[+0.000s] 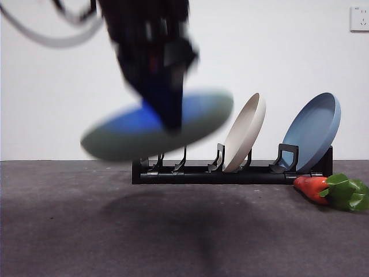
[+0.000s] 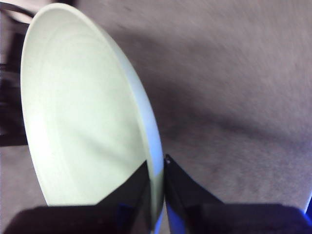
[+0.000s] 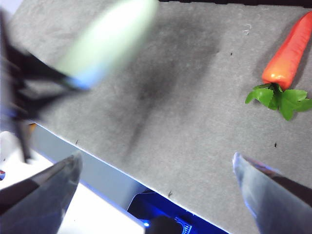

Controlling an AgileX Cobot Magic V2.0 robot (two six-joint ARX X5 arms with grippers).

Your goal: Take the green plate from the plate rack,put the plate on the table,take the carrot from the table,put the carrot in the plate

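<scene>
The green plate (image 1: pixel 155 128) hangs tilted in the air above the table (image 1: pixel 86 231), in front of the left end of the plate rack (image 1: pixel 230 172). My left gripper (image 1: pixel 170 118) is shut on its rim, and in the left wrist view the rim of the green plate (image 2: pixel 83 107) sits pinched between the two jaws of the left gripper (image 2: pixel 157 168). The carrot (image 1: pixel 314 187) lies on the table at the right, by the rack's right end. In the right wrist view the carrot (image 3: pixel 287 53) lies beyond my open right gripper (image 3: pixel 156 165), which holds nothing. The blurred green plate (image 3: pixel 107 41) shows there too.
A beige plate (image 1: pixel 245 133) and a blue plate (image 1: pixel 314 131) stand upright in the rack's middle and right slots. A white wall with a socket (image 1: pixel 358 18) is behind. The table's near edge (image 3: pixel 97 151) shows in the right wrist view.
</scene>
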